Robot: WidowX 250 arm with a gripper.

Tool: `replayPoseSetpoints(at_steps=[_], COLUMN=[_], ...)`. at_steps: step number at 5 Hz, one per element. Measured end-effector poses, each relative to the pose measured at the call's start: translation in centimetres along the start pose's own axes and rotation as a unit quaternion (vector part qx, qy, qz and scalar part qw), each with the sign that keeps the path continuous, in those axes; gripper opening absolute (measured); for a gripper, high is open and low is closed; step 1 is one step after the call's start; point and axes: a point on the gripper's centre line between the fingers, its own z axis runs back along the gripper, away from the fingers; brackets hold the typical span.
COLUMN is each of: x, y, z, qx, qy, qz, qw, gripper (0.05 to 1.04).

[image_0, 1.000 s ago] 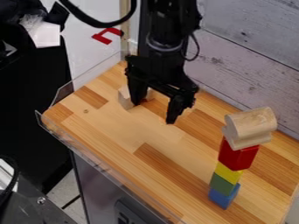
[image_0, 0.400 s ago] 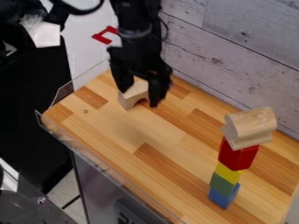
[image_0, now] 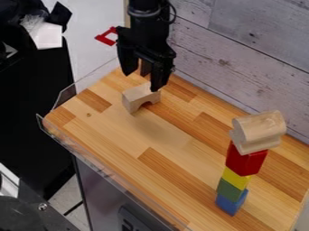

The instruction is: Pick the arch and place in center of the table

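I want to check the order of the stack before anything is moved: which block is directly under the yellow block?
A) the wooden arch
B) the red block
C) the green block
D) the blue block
C: the yellow block rests on the green block, which in turn stands above the blue block.

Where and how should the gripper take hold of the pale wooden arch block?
Probably from straight above, pinching the solid bridge of the pale wooden arch block across its two arched faces. It stands on its feet with the bridge uppermost and the opening facing sideways, and the open black two-finger gripper hangs over it.
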Motion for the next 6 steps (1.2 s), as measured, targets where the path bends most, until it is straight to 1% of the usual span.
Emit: replayPoseSetpoints(at_steps=[1,2,3,4,5,6], x=[0.7,1.1,0.6,0.3,0.4,0.9], y=[0.8,1.7,2.6,3.2,3.4,3.6], z=[-0.1,-0.4,-0.5,-1.1,-1.3,-2.2], qx=[0.004,0.002,-0.003,-0.008,-0.009,-0.008], qy=[0.014,0.021,0.026,0.031,0.027,0.025], qz=[-0.013,-0.010,-0.003,0.004,0.002,-0.014], qw=[0.9998,0.9997,0.9996,0.9995,0.9996,0.9995], gripper=[0.999,0.999,0.999,0.999,0.999,0.999])
